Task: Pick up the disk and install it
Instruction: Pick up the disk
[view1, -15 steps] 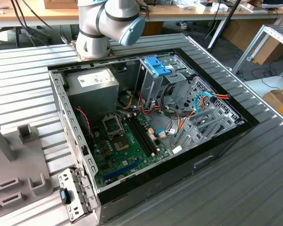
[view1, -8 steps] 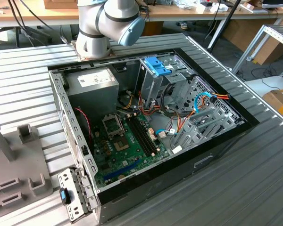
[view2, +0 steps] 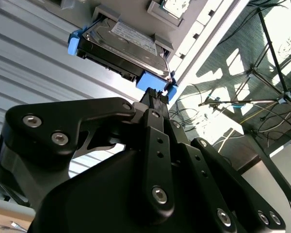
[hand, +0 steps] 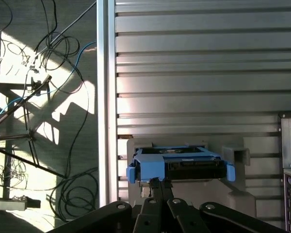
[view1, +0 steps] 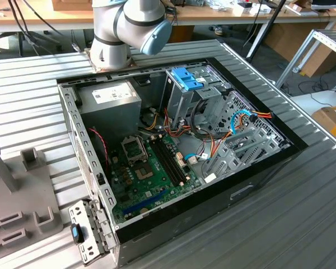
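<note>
In the exterior view the open computer case [view1: 257,185] fills the middle, with the arm [view1: 129,28] rising at its 12 o'clock. Inside, toward 1 o'clock, stands the silver drive cage [view1: 182,101] with its blue tab [view1: 187,78] on top. Loose cables [view1: 213,140] trail at the cage's 5 o'clock.

In the second wrist view the disk [view2: 123,43] sits in a grey holder [view2: 104,12] on the ribbed table [view2: 29,77], so the install is not yet done. The gripper [view2: 157,98] is closed, its fingers drawn tight together near one end of the light-blue carrier rail [view2: 150,82], and it holds nothing.

In the first wrist view the rail faces the gripper squarely. Its two ends stick out unevenly on either side of the fingers, and the holder's walls stand close against the disk.

A well centred hold should keep the heavy metal body from swinging. The gripper has no bite on the disk yet, though; once it has, I judge a slow, straight pull along the holder's slot, with no twist, is safest. Any tilt could jam the disk against those walls or flex the rail out of the fingers.
</note>
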{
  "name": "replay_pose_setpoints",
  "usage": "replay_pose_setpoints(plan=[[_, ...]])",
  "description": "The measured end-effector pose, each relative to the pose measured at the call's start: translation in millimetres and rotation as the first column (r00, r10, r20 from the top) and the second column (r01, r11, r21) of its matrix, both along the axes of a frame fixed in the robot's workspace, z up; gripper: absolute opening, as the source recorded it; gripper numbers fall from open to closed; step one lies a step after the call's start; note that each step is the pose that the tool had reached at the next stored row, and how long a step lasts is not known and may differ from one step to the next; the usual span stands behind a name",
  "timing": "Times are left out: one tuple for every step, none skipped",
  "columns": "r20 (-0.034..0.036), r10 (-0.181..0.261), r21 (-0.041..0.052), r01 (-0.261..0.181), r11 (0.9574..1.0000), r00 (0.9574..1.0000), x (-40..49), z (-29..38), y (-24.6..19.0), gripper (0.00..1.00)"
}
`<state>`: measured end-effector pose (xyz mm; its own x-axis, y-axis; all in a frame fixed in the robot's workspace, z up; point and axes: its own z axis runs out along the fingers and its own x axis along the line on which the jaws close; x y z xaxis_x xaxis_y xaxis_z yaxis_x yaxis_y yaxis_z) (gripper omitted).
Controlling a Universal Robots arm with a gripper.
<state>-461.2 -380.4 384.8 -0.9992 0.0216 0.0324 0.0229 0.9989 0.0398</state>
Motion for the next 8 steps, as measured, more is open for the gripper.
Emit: replay_pose_setpoints(plan=[[0.0000, 0.000, 0.0000, 0.000, 1.0000, 1.0000, 0.0, 0.0, 0.0, 0.11], [0.0000, 0.000, 0.0000, 0.000, 1.0000, 1.0000, 0.0, 0.0, 0.0, 0.11], [0.0000, 0.000, 0.0000, 0.000, 1.0000, 1.0000, 0.0, 0.0, 0.0, 0.11], [0.0000, 0.000, 0.0000, 0.000, 1.0000, 1.0000, 0.0, -0.1, 0.0, 0.11], [0.0000, 0.000, 0.0000, 0.000, 1.0000, 1.0000, 0.0, -0.1, 0.0, 0.11], [0.0000, 0.000, 0.0000, 0.000, 1.0000, 1.0000, 0.0, -0.1, 0.0, 0.11], [0.0000, 0.000, 0.0000, 0.000, 1.0000, 1.0000, 0.0, -0.1, 0.0, 0.11], [0.0000, 0.000, 0.0000, 0.000, 1.0000, 1.0000, 0.0, -0.1, 0.0, 0.11]])
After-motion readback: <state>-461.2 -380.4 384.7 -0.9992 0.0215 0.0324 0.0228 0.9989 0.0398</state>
